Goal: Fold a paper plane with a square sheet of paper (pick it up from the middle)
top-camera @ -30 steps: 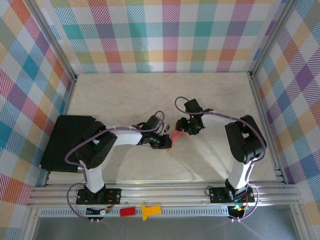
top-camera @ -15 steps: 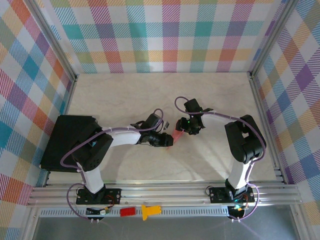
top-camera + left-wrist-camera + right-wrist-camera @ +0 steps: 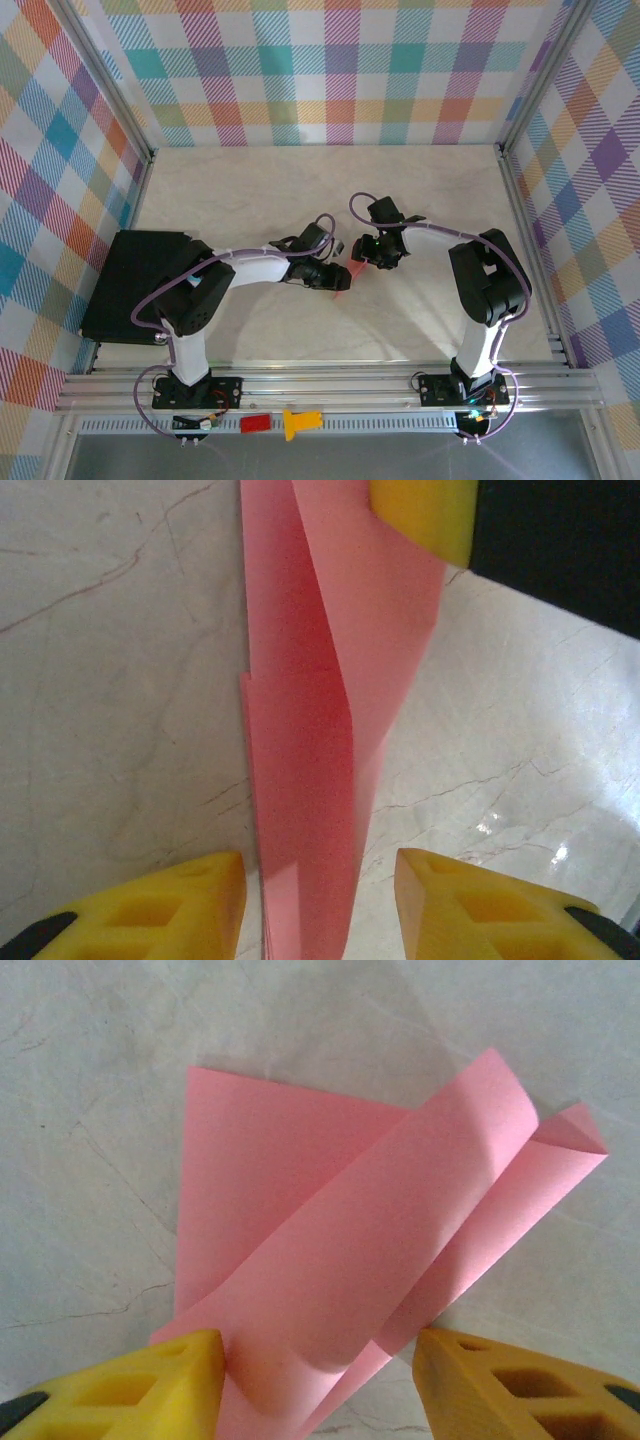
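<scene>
The square sheet of paper (image 3: 349, 272) is salmon pink and folded into a narrow, part-made dart on the marble table, mid-way between my two grippers. In the left wrist view the paper (image 3: 310, 730) runs as a long creased strip between the open yellow fingers of my left gripper (image 3: 320, 880), with table showing on both sides. My left gripper (image 3: 335, 278) is at the strip's near end. My right gripper (image 3: 320, 1360) is open over the paper (image 3: 350, 1250); a flap bulges up between its pads. The right gripper (image 3: 362, 255) is at the far end.
A black pad (image 3: 135, 280) lies at the table's left edge. A small red block (image 3: 255, 423) and a yellow piece (image 3: 298, 422) rest on the front rail, beside the arm bases. Aluminium frame posts and checked walls close in the table.
My left gripper has opened and let go of the folded paper, and its wrist has shifted slightly. The right gripper has stayed open and barely moved.
</scene>
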